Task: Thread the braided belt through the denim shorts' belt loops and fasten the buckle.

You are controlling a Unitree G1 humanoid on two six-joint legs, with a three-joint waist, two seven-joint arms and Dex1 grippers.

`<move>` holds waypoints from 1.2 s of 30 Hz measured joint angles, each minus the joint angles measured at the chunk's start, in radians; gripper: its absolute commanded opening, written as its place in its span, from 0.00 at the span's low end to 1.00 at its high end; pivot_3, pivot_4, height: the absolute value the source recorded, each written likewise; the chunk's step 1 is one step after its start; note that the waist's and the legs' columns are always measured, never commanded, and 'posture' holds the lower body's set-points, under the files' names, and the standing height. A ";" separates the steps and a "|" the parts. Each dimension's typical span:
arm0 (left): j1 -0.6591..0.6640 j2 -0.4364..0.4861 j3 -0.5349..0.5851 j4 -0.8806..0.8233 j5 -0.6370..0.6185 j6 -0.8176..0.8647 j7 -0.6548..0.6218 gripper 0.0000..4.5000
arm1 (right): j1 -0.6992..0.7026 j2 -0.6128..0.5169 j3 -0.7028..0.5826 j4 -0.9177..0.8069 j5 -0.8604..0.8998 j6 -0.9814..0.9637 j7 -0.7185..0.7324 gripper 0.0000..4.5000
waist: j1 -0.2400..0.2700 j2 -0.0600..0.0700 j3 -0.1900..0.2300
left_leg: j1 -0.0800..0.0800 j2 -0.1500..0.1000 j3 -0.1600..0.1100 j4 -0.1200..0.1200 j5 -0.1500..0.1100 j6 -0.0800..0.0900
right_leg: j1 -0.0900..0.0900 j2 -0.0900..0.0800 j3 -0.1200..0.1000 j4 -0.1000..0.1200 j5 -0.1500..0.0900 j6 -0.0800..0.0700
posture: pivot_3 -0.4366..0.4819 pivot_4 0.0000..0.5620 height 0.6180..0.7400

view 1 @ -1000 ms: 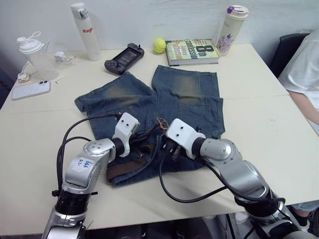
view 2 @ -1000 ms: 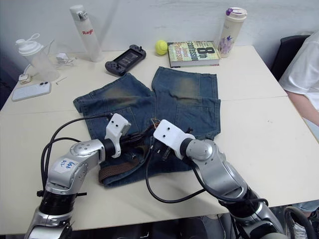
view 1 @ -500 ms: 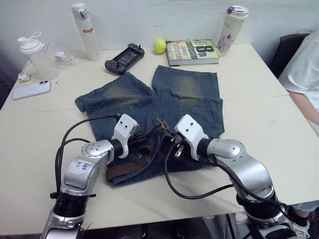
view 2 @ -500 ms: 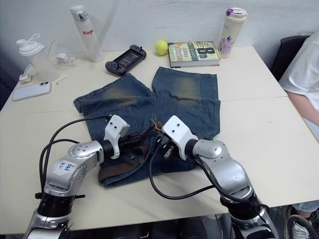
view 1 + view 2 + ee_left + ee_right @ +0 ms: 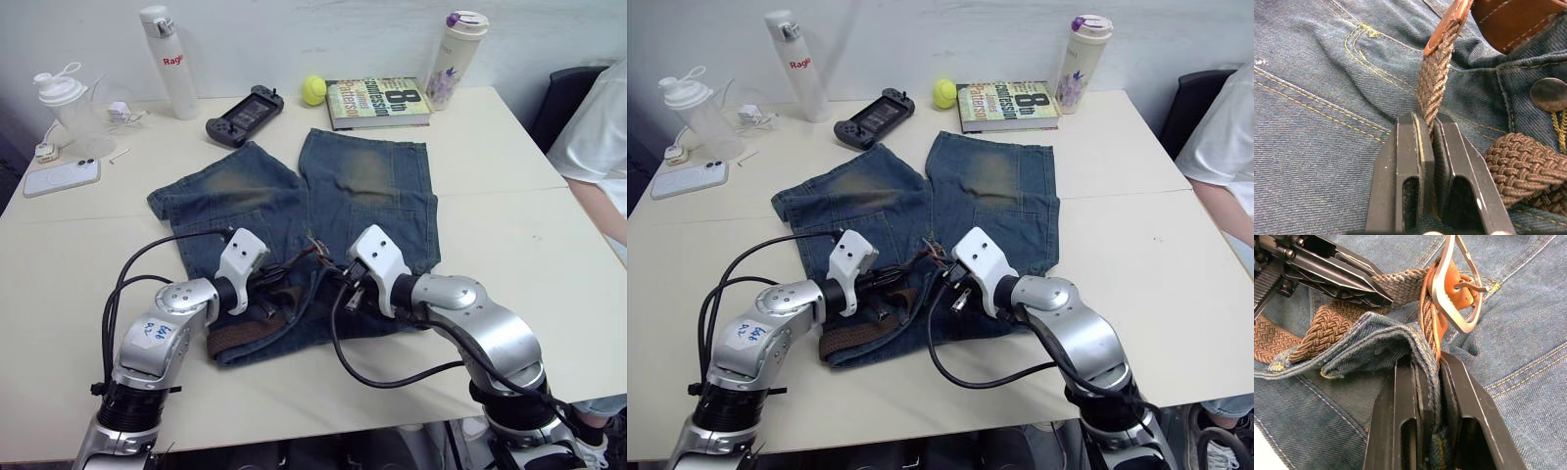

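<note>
Seemingly the threading is mostly done: the braided belt (image 5: 257, 331) already lies along the waistband of the denim shorts (image 5: 362, 176) spread on the counter (image 5: 88, 245). The left tool (image 5: 1431, 128) pinches the belt's free end, the right tool (image 5: 1426, 366) clamps waistband and strap just below the buckle (image 5: 1458, 286). Fastening remains; the end is not yet through the buckle.
</note>
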 measured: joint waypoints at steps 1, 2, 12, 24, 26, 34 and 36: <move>-0.002 -0.009 -0.002 0.003 0.000 -0.011 0.000 0.00 | 0.000 0.004 -0.011 -0.002 0.019 0.008 0.001 0.00 | 0.000 0.000 0.000 | 0.000 0.000 0.000 0.000 0.000 0.000 | 0.000 0.000 0.000 0.000 0.000 0.000 | 0.48 0.27 1.00; -0.002 -0.012 -0.004 0.004 0.001 -0.019 0.000 0.00 | 0.000 0.009 -0.018 -0.004 0.027 0.015 0.001 0.00 | 0.000 0.000 0.000 | 0.000 0.000 0.000 0.000 0.000 0.000 | 0.000 0.000 0.000 0.000 0.000 0.000 | 0.48 0.27 1.00; -0.026 -0.021 0.007 0.063 0.005 -0.129 -0.038 0.00 | 0.021 0.061 -0.124 -0.011 0.163 0.060 -0.002 0.00 | -0.001 0.000 0.000 | 0.000 0.000 0.000 -0.001 0.000 0.000 | 0.000 0.000 0.000 0.000 0.000 0.000 | 0.48 0.27 1.00; -0.010 -0.014 0.004 0.050 0.001 -0.132 -0.077 0.00 | 0.035 0.208 -0.329 0.026 0.336 0.163 -0.075 0.00 | 0.000 0.000 0.000 | 0.000 0.000 0.000 -0.001 0.000 0.000 | 0.000 0.000 0.000 0.000 0.000 0.000 | 0.48 0.27 1.00; -0.009 -0.016 0.007 0.048 -0.003 -0.121 -0.074 0.00 | 0.041 0.234 -0.354 0.028 0.359 0.176 -0.097 0.00 | 0.000 0.000 0.000 | 0.000 0.000 0.000 -0.001 0.000 0.000 | 0.000 0.000 0.000 0.000 0.000 0.000 | 0.48 0.27 1.00; 0.040 0.052 0.067 0.002 -0.044 -0.021 -0.077 0.00 | 0.063 0.244 -0.385 0.056 0.403 0.186 -0.150 0.00 | -0.006 0.000 0.000 | 0.000 0.000 0.000 -0.003 0.000 0.000 | 0.000 0.000 0.000 -0.001 0.000 0.000 | 0.48 0.27 1.00; 0.040 0.055 0.077 -0.003 -0.054 0.013 -0.072 0.00 | 0.068 0.238 -0.385 0.057 0.408 0.186 -0.160 0.00 | -0.005 0.000 0.000 | 0.000 0.000 0.000 -0.003 0.000 0.000 | 0.000 0.000 0.000 -0.001 0.000 0.000 | 0.48 0.27 1.00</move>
